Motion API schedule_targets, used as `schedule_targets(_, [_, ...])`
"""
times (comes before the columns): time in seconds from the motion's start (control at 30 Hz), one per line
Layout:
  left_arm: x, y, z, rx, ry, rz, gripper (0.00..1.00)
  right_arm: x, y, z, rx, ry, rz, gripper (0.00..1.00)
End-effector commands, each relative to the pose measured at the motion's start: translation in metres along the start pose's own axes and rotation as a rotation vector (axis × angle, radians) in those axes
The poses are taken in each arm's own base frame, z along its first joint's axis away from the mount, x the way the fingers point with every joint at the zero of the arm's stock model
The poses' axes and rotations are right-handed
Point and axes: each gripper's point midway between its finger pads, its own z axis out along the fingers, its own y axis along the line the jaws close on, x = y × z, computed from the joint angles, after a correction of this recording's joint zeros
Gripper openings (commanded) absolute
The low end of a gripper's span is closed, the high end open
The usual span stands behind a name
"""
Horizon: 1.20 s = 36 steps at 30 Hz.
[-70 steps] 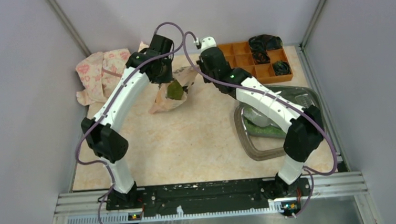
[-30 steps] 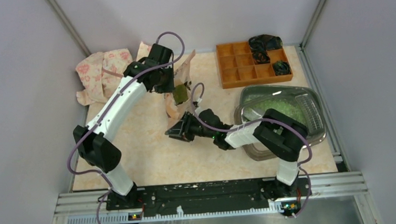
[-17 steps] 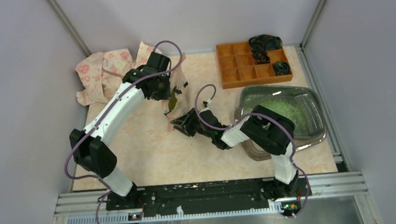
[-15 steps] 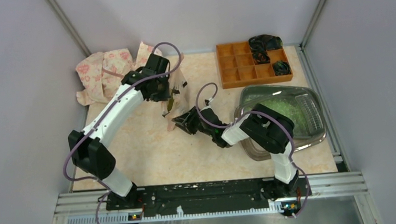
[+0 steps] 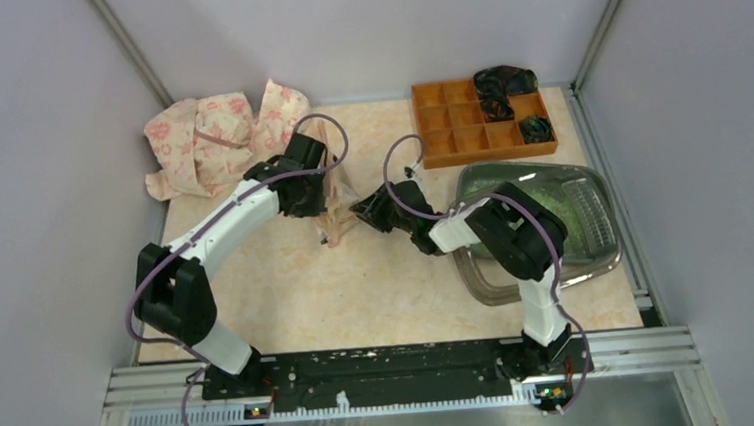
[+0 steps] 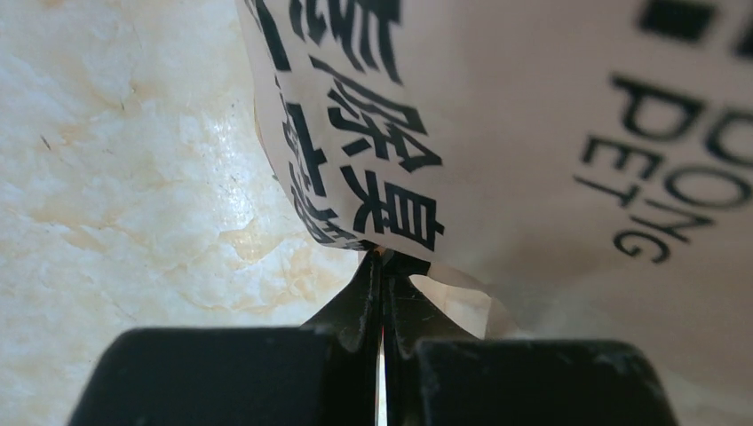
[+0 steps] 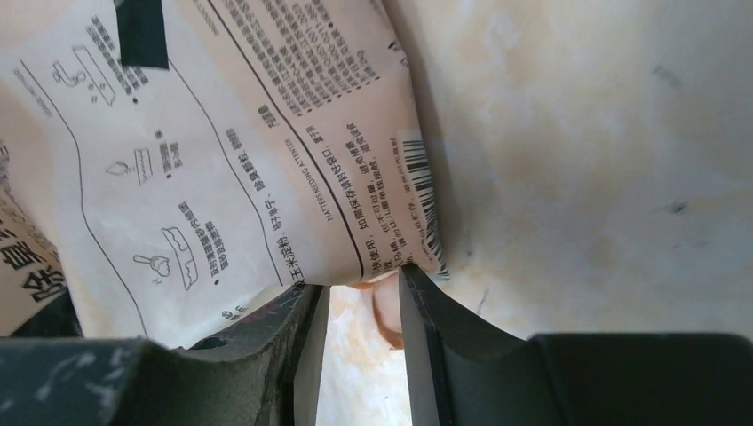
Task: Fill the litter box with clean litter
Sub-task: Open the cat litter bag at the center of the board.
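Right gripper (image 5: 365, 210), now beside one bag (image 5: 338, 206)

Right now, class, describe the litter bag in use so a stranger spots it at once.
On the beige table, look near its middle. The pale black-printed bag there is pinched by the left gripper; the pink bags lie crumpled far left.

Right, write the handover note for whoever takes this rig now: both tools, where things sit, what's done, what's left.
Left tool: shut on the edge of the printed bag, mid-table between the arms.
Right tool: jaws apart at the bag's barcode corner, not clamped.
Litter box: on the right side, with clean litter in it.
Done: some litter is in the box.
Left: whether the bag holds more cannot be seen; if it does, probably grip it with both tools and pour.
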Motion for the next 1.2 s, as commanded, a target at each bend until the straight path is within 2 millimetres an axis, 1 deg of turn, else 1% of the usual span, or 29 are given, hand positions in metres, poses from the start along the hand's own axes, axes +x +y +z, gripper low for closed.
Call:
schedule_targets(0.0, [0.009,0.011,0.004,-0.031,-0.001,-0.025,0.00,-0.035,0.036,-0.007,-0.057,-0.063,-0.173,0.32])
schedule_targets(0.07, [0.008,0.010,0.006,-0.023,-0.011,-0.038,0.00,-0.042,0.052,-0.018,-0.060,-0.070,-0.277,0.29])
schedule_targets(0.13, [0.008,0.009,0.006,-0.016,-0.015,-0.045,0.00,-0.045,0.076,-0.032,-0.094,-0.056,-0.360,0.27])
schedule_targets(0.17, [0.006,0.008,0.006,-0.013,-0.019,-0.049,0.00,-0.047,0.092,-0.041,-0.117,-0.057,-0.409,0.27])
schedule_targets(0.2, [0.004,0.007,0.005,-0.009,-0.026,-0.052,0.00,-0.046,0.099,-0.046,-0.119,-0.040,-0.455,0.28])
schedule_targets(0.27, [0.000,0.006,0.002,-0.001,-0.041,-0.060,0.00,-0.044,0.115,-0.054,-0.108,-0.012,-0.585,0.35])
schedule_targets(0.33, [-0.006,0.004,-0.001,0.009,-0.061,-0.066,0.00,-0.036,0.124,-0.059,-0.064,-0.003,-0.750,0.40])
schedule_targets(0.37, [-0.009,0.003,-0.003,0.015,-0.072,-0.071,0.00,-0.037,0.126,-0.060,-0.036,-0.030,-0.828,0.43])
schedule_targets(0.47, [-0.018,-0.002,-0.009,0.039,-0.096,-0.079,0.00,-0.029,0.128,-0.061,0.032,-0.084,-1.017,0.46])
schedule_targets(0.53, [-0.024,-0.005,-0.013,0.053,-0.107,-0.084,0.00,-0.022,0.124,-0.056,0.060,-0.074,-1.072,0.47])
schedule_targets(0.6, [-0.028,-0.007,-0.019,0.067,-0.122,-0.090,0.00,-0.017,0.120,-0.053,0.078,-0.076,-1.093,0.47])
schedule_targets(0.7, [-0.035,-0.007,-0.029,0.085,-0.147,-0.097,0.00,-0.010,0.114,-0.056,0.103,-0.114,-1.125,0.46])
schedule_targets(0.87, [-0.040,-0.007,-0.039,0.109,-0.167,-0.103,0.00,-0.021,0.114,-0.076,0.104,-0.213,-1.099,0.47])
schedule_targets(1.0, [-0.040,-0.011,-0.038,0.131,-0.160,-0.108,0.00,-0.015,0.113,-0.074,0.111,-0.198,-1.133,0.47])
schedule_targets(1.17, [-0.037,-0.012,-0.035,0.133,-0.150,-0.109,0.00,-0.010,0.123,-0.072,0.088,-0.211,-1.140,0.47])
